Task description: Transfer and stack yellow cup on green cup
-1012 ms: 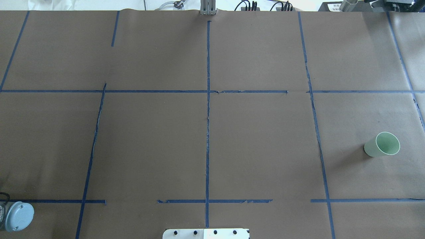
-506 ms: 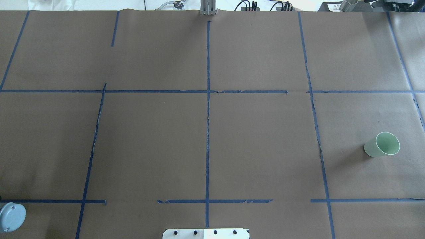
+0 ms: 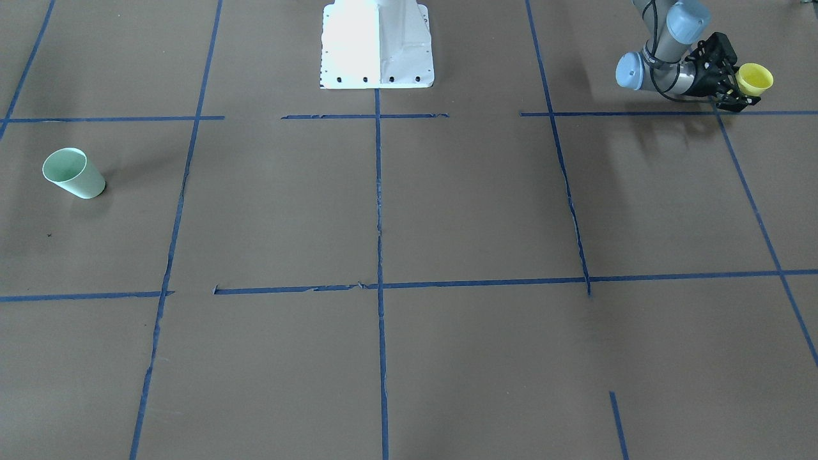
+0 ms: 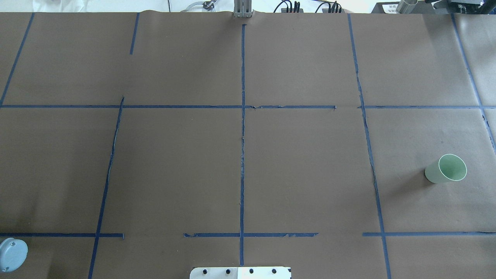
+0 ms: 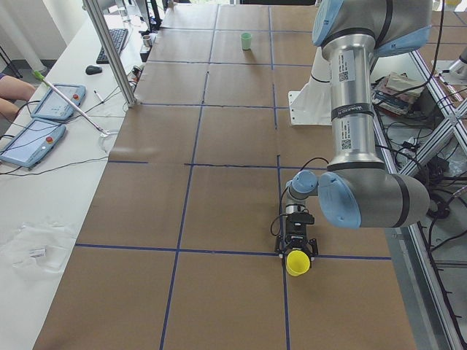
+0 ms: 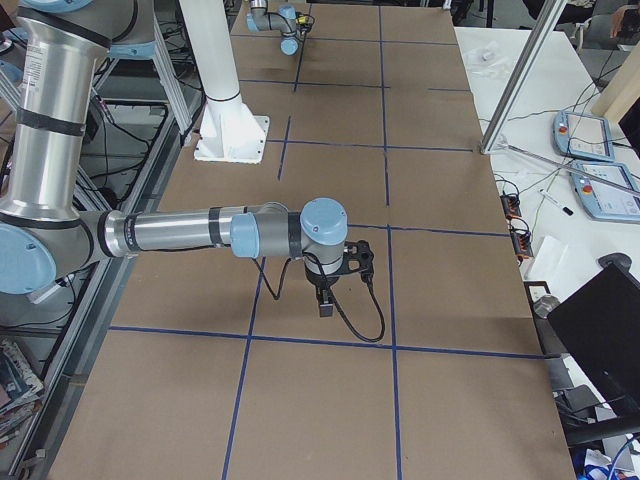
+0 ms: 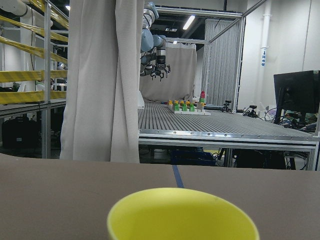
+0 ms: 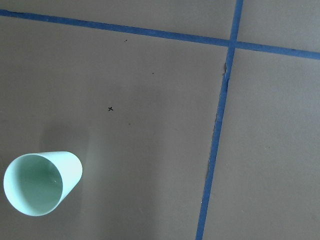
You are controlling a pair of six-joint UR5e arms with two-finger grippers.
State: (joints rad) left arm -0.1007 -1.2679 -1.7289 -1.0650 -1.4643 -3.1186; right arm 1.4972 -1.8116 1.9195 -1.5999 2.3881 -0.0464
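Observation:
The yellow cup [image 3: 754,78] is upright between my left gripper's fingers, on the table near the robot's left end. The gripper is open around it, with black fingers on both sides. The cup also shows in the exterior left view [image 5: 297,262] and fills the bottom of the left wrist view [image 7: 182,215]. The green cup [image 4: 445,169] stands upright and alone near the table's right end. It also shows in the front-facing view [image 3: 73,174] and the right wrist view [image 8: 40,182]. My right gripper [image 6: 325,298] hangs above the table; it is open.
The white robot base plate [image 3: 377,45] sits at the near middle edge. Blue tape lines [image 4: 242,135] divide the brown table cover. A metal post [image 5: 109,51] and teach pendants [image 5: 44,117] are on the operators' side.
In the overhead view the left arm's grey-blue joint at the bottom left has slid left, toward the frame's edge. The green cup has not moved.

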